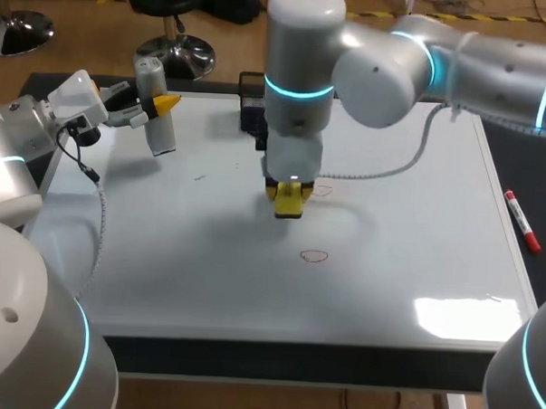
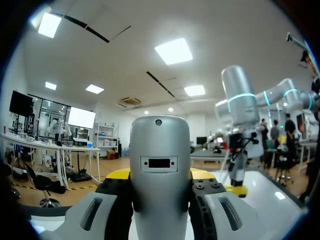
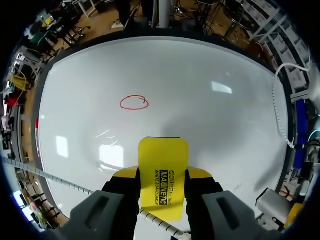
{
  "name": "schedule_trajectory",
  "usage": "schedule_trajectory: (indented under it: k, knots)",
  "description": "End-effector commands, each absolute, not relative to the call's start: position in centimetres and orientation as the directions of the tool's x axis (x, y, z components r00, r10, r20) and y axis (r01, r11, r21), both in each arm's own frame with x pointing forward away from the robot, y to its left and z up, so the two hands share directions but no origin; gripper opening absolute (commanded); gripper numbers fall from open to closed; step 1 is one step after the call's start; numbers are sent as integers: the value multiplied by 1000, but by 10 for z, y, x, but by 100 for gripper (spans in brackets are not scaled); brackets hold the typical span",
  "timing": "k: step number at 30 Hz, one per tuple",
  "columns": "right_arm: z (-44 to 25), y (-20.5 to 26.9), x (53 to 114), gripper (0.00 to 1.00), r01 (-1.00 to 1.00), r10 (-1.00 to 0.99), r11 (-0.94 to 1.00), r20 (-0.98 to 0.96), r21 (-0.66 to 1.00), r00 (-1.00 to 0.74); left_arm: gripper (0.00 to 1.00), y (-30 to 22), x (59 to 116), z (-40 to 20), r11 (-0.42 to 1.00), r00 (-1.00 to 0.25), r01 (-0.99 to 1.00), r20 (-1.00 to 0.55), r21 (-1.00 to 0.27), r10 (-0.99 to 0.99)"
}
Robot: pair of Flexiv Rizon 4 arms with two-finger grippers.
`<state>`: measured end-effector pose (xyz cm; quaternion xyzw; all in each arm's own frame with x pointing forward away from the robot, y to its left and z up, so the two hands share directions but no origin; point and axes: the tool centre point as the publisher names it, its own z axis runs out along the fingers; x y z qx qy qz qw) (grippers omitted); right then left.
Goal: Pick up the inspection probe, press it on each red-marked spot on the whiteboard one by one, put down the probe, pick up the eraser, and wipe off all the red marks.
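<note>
Two pincers each hold a tool. The right pincer is closed on the yellow eraser over the middle of the whiteboard, with a red ring drawn ahead of it. The left pincer clamps the grey probe above the whiteboard's far left corner.

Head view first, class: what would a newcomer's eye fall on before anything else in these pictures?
The bright yellow eraser, gripped in the right end effector, stands out over the middle of the whiteboard, with a red oval mark just ahead of it. At the board's far left corner, the left end effector holds the grey probe roughly upright.
</note>
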<state>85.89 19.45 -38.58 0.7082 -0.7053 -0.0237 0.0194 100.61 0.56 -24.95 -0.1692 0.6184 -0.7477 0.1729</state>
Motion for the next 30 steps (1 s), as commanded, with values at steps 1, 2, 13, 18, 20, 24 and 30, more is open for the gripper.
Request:
schedule_trajectory:
  k: [1,2,13,18,20,24,30]
  knots:
    - [-375,190,865,0,-998,-1000,-9,1,58,9,0,5,1007,-250,-177,-882,52,38,-983,-469]
    - [-375,189,867,0,-998,-1000,-9,2,57,10,0,5,1007,-250,-177,-882,52,38,-983,-469]
    - [-371,162,905,0,-999,-1000,19,11,47,-18,0,5,1007,-250,-177,-882,52,38,-983,-469]
    - [-368,132,936,0,-997,-997,71,38,34,-69,0,5,1007,-250,-177,-882,52,38,-983,-469]
    - [-368,116,948,0,-994,-993,106,46,32,-104,0,5,1007,-250,-177,-882,52,38,-983,-469]
    - [-373,81,972,0,-980,-980,193,54,45,-190,0,5,1007,-250,-177,-882,52,38,-983,-469]
    - [-383,23,998,0,-942,-941,332,90,55,-326,0,5,1007,-250,-177,-882,52,38,-983,-469]
